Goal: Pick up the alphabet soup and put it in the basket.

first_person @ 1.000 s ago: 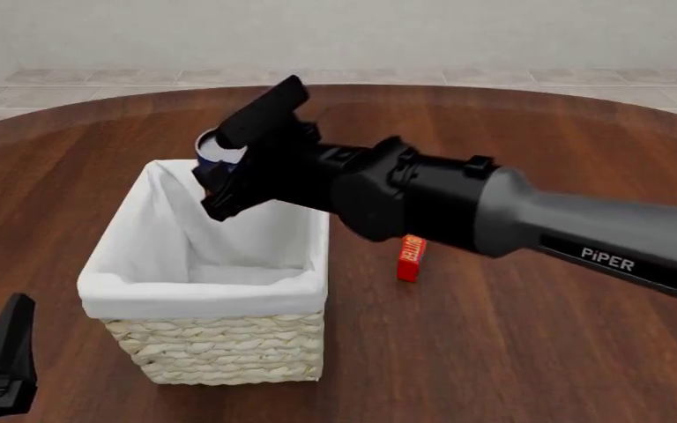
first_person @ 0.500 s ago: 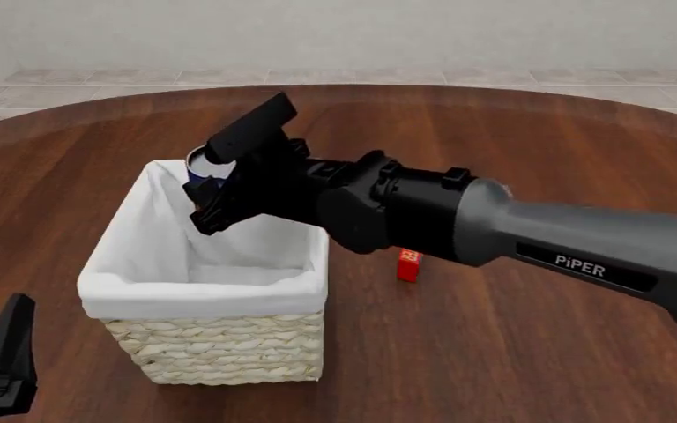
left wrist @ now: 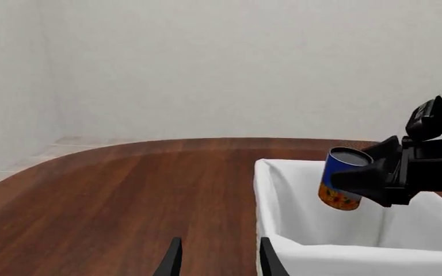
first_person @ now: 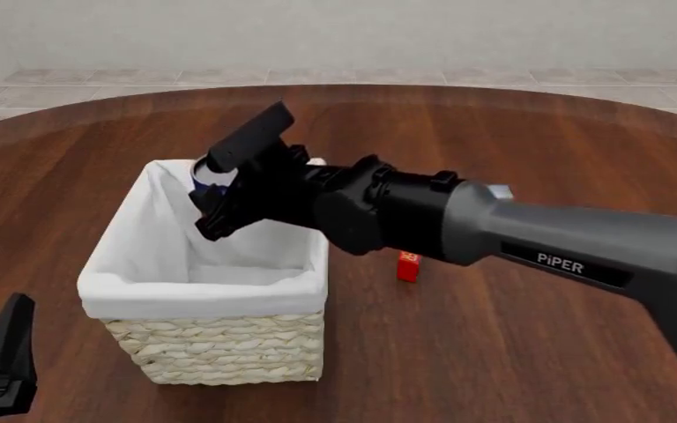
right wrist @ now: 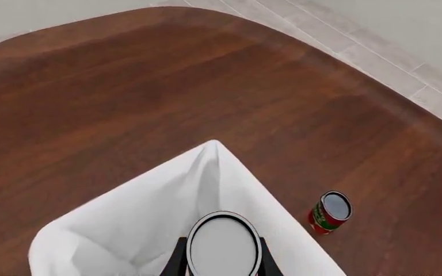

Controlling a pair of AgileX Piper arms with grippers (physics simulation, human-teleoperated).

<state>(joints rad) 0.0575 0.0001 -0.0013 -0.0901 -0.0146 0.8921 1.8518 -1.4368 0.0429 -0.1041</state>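
Note:
The alphabet soup [first_person: 207, 174], a blue can with an orange band and a silvery top, hangs tilted over the far end of the basket [first_person: 204, 284], with my right gripper [first_person: 211, 196] shut on it. In the left wrist view the alphabet soup [left wrist: 342, 179] is level with the white-lined rim of the basket [left wrist: 282, 172]. The right wrist view looks down on the can's lid [right wrist: 223, 246] between the fingers [right wrist: 179, 260], with the basket's lining [right wrist: 129, 224] below. My left gripper [left wrist: 219, 264] stands open and holds nothing, low at the near left [first_person: 3, 352].
A small red-orange box [first_person: 408, 265] lies on the brown table to the right of the basket. A red and green can [right wrist: 330, 212] stands on the table beyond the basket. The table's curved far edge [first_person: 338, 86] meets a tiled floor.
My right gripper has carried the can slightly down and toward the basket's opening. The left arm has not moved.

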